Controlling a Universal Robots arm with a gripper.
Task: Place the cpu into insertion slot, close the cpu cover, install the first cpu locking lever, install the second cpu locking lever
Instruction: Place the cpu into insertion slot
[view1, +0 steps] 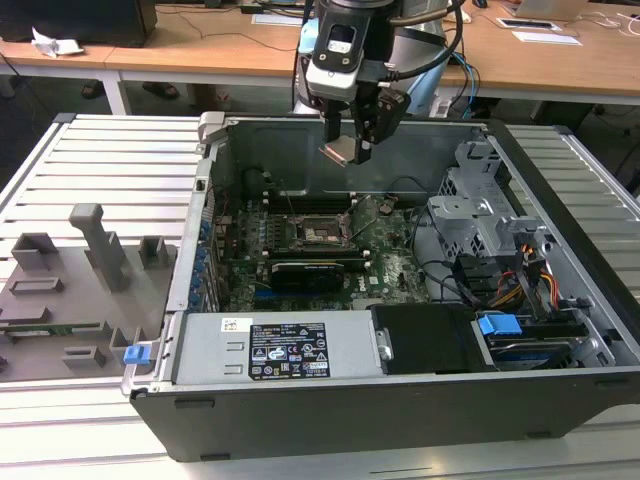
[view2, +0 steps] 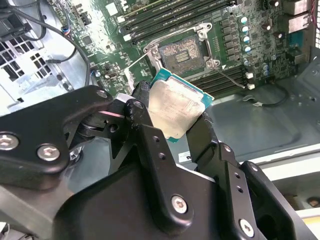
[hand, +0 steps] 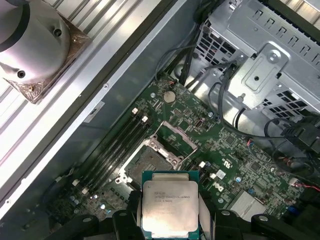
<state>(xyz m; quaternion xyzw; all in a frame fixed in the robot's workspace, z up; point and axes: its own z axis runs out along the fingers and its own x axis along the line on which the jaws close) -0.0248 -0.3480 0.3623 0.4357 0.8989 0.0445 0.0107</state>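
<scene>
Closest to the lens, the end effector (view2: 174, 114) is clamped on the cpu (view2: 172, 97), its black fingers (view2: 147, 135) pinching two opposite edges with the silver face showing. I see the chip tilted and held in the air above the green motherboard (view2: 260, 45), well apart from the insertion slot (view2: 182, 51), whose dark centre lies bare. In the first wrist view, the cpu cover (hand: 172, 134) stands swung up beside the slot. In the exterior view, the open computer case (view1: 400, 400) sits on the slatted grey desk (view1: 100, 150).
</scene>
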